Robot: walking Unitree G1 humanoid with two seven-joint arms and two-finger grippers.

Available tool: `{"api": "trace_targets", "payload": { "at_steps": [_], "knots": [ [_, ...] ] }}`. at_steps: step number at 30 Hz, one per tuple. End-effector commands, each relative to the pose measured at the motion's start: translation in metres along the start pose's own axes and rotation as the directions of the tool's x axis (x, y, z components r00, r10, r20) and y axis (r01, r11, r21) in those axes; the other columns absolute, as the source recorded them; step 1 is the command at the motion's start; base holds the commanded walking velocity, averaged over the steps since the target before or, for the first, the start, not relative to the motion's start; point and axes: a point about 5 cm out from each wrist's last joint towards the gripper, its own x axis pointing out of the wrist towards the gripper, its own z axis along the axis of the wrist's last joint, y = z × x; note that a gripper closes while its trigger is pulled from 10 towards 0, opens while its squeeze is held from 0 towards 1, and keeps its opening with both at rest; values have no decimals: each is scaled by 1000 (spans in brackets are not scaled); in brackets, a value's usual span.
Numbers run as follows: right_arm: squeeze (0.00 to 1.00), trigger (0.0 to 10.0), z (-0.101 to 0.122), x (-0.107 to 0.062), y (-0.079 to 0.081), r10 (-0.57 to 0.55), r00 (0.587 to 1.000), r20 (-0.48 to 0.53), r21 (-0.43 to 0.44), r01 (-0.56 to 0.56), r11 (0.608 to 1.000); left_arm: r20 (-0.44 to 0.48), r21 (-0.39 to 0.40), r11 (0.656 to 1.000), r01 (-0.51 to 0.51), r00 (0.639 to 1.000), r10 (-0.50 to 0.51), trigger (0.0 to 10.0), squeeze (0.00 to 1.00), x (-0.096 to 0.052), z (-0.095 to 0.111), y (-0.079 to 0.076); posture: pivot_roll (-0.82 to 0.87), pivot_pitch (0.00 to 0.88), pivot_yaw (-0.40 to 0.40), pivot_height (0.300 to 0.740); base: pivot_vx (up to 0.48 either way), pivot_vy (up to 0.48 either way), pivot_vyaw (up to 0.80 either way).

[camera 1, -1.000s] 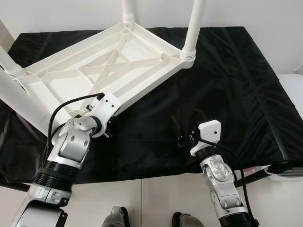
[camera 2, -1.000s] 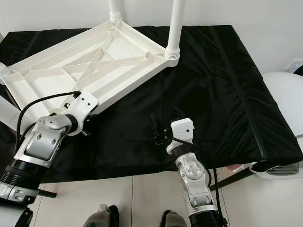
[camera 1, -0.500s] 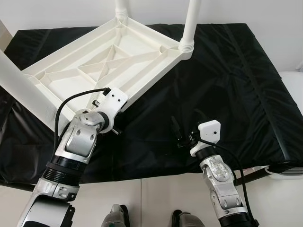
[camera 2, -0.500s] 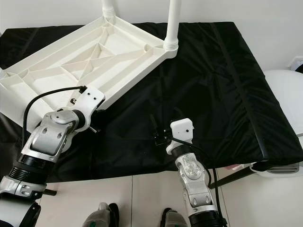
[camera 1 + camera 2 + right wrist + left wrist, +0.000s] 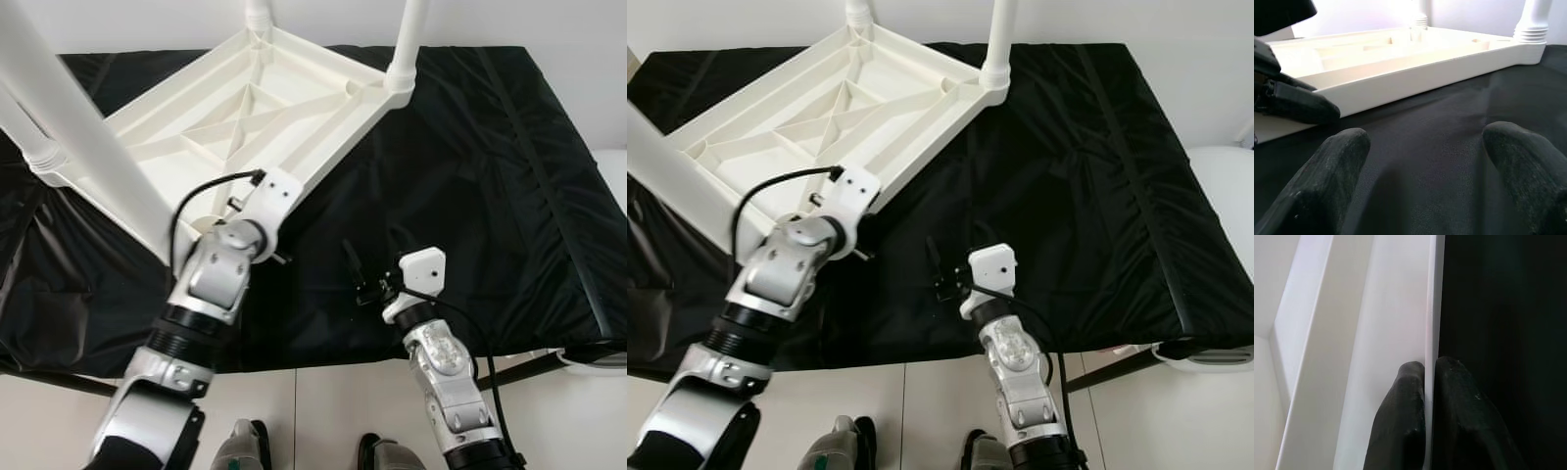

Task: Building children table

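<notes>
A white plastic children's table [image 5: 257,116] lies upside down and askew on the black cloth [image 5: 490,176]. Two of its legs [image 5: 407,39] stand up at the far side. A third leg [image 5: 83,142] slants up towards me on the left. My left gripper [image 5: 1430,369] is shut on the thin near rim [image 5: 1431,293] of the tabletop, one finger on each side. My left arm [image 5: 220,274] reaches to that near edge. To the right of it, my right gripper [image 5: 1425,142] hovers open just above the cloth, fingers [image 5: 1337,161] wide apart with nothing between them.
The cloth-covered bench ends at a front edge [image 5: 323,357] just before my feet [image 5: 245,446]. A white rounded object [image 5: 1225,196] stands past the bench's right side. Bare black cloth stretches right of the table.
My left arm has moved forward and right with the table's rim. The table has slid and turned on the cloth. The right arm has barely moved.
</notes>
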Motion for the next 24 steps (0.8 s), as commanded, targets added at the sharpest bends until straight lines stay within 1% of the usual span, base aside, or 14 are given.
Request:
{"api": "trace_targets", "payload": {
  "at_steps": [1, 2, 4, 5, 6, 9, 11, 13, 15, 17, 18, 19, 23, 24],
  "knots": [
    [0, 10000, -3, -3, 1, 3, 1000, -20, 0, -3, 1000, 170, 52, 998, -20, 985, 11, 10000, 0, -2, 31, -5, 90, 210, 31, 740, 0, 0, 0],
    [0, 10000, -3, -3, 1, 3, 1000, -21, -1, -3, 1000, 183, 70, 997, -23, 983, 10, 10000, 0, -3, 32, -4, 92, 211, 31, 740, 0, 0, 0],
    [0, 10000, -3, -4, 1, 5, 1000, -22, -2, -5, 1000, 204, 45, 999, -25, 979, 15, 10000, 0, -6, 34, 0, 94, 211, 31, 740, 0, 0, 0],
    [0, 10000, -3, -4, 1, 5, 1000, -22, -2, -5, 1000, 204, 45, 999, -25, 979, 15, 10000, 0, -6, 34, 0, 94, 211, 31, 740, 0, 0, 0],
    [0, 10000, -3, -3, 1, 5, 1000, -23, -2, -5, 1000, 230, 33, 999, -11, 973, 3, 10000, 1000, -9, 37, 1, 97, 212, 29, 740, 0, 0, 0],
    [0, 10000, -3, -2, 2, 8, 1000, -21, 1, -8, 1000, 317, 21, 1000, 24, 948, -29, 10000, 1000, -18, 45, 1, 101, 212, 28, 740, 0, 0, 0],
    [0, 10000, -3, -2, 2, 8, 1000, -21, 1, -8, 1000, 317, 21, 1000, 24, 948, -29, 10000, 1000, -18, 45, 1, 101, 212, 28, 740, 0, 0, 0],
    [0, 10000, -3, -2, 2, 9, 1000, -21, 2, -9, 1000, 372, 24, 997, 72, 925, -75, 10000, 1000, -28, 49, -4, 103, 213, 27, 740, 0, 0, 0],
    [0, 10000, -3, -1, 2, 9, 1000, -21, 2, -9, 1000, 406, 64, 992, 107, 905, -124, 10000, 1000, -37, 50, -9, 108, 212, 28, 740, 0, 0, 0],
    [0, 10000, -4, -1, 2, 11, 1000, -21, 2, -11, 1000, 448, 125, 982, 141, 875, -183, 10000, 1000, -48, 50, -15, 111, 212, 27, 740, 0, 0, 0],
    [0, 10000, -4, 0, 2, 13, 1000, -21, 1, -13, 1000, 465, 150, 973, 177, 856, -228, 10000, 0, -58, 47, -19, 115, 210, 27, 740, 0, 0, 0],
    [0, 10000, -4, 0, 2, 13, 1000, -21, 1, -13, 1000, 465, 150, 973, 177, 856, -228, 10000, 0, -58, 47, -19, 115, 210, 27, 740, 0, 0, 0],
    [0, 10000, -5, 2, 1, 17, 1000, -21, -1, -17, 1000, 469, 182, 957, 228, 835, -288, 10000, 0, -73, 30, -21, 120, 206, 25, 740, 0, 0, 0],
    [0, 10000, -5, 2, 1, 17, 1000, -21, -1, -17, 1000, 469, 182, 957, 228, 835, -288, 10000, 0, -73, 30, -21, 120, 206, 25, 740, 0, 0, 0]
  ]
}}
